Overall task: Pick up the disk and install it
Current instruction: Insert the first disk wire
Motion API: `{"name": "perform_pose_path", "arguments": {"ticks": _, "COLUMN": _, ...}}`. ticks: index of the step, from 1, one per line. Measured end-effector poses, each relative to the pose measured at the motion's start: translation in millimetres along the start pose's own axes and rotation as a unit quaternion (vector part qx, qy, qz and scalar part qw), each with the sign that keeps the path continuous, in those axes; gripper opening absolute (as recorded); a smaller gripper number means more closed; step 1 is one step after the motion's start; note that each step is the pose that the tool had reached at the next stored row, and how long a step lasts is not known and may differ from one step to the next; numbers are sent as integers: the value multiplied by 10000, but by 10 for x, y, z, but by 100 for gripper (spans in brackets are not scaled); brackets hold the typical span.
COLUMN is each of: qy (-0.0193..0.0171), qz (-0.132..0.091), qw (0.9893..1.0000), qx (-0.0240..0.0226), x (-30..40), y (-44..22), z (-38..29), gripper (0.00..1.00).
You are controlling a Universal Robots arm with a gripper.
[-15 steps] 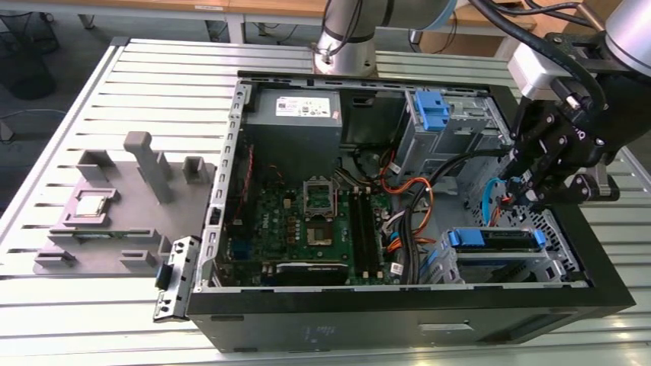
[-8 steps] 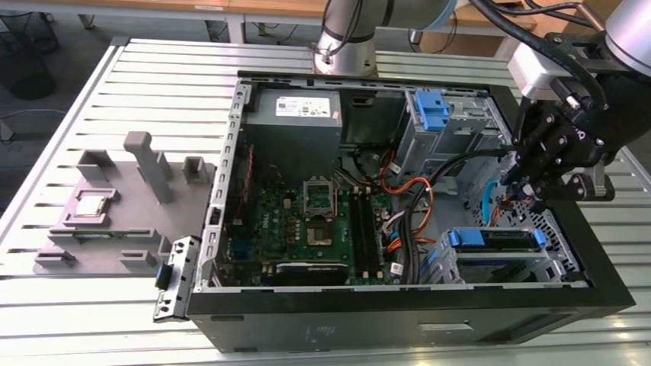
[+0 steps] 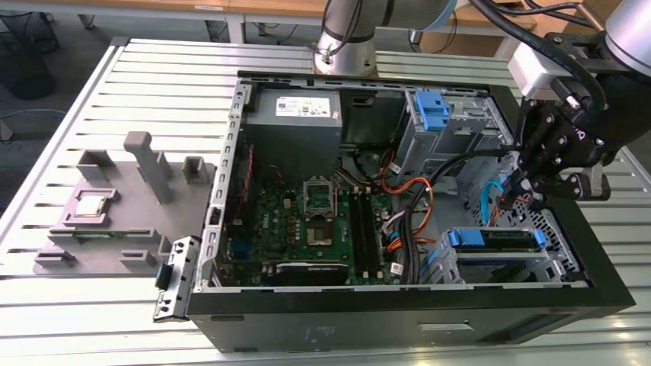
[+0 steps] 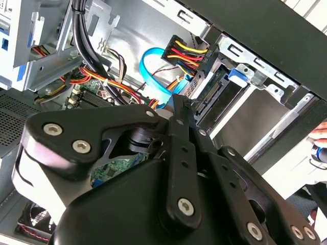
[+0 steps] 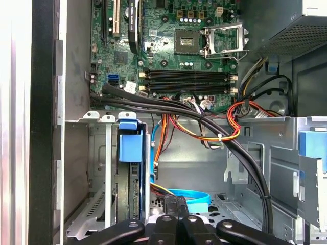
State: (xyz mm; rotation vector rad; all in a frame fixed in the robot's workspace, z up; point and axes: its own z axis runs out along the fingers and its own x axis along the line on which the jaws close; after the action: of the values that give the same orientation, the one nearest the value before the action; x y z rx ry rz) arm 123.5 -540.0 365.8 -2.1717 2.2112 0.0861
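The disk [image 3: 495,239] sits in the lower metal drive bay at the near right corner of the open computer case, with its blue carrier on top. In the first wrist view its blue end tab [image 5: 127,142] stands over the dark drive body in the bay slot. The disk's blue tab [image 4: 237,75] also shows in the second wrist view, beside the cable plugs. My gripper [image 3: 531,198] hangs above the case's right side, just beyond the disk. In both wrist views its fingers [image 5: 178,206] are pressed together with nothing between them. It is shut and apart from the disk.
The motherboard [image 3: 305,221] covers the left and middle part of the case floor in the exterior view. Black, orange and red cable bundles [image 5: 214,127] and a light blue ribbon cable [image 4: 153,66] run close under the gripper. An upright blue bracket [image 3: 432,110] stands on the upper bay. A grey fixture [image 3: 112,206] lies on the table at the exterior view's left.
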Motion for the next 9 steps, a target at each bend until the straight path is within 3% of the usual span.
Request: {"name": "perform_pose_path", "arguments": {"ticks": 9, "qy": 1, "qz": 0, "qw": 10000, "qx": -5, "x": 0, "y": 0, "z": 0, "gripper": 13}}
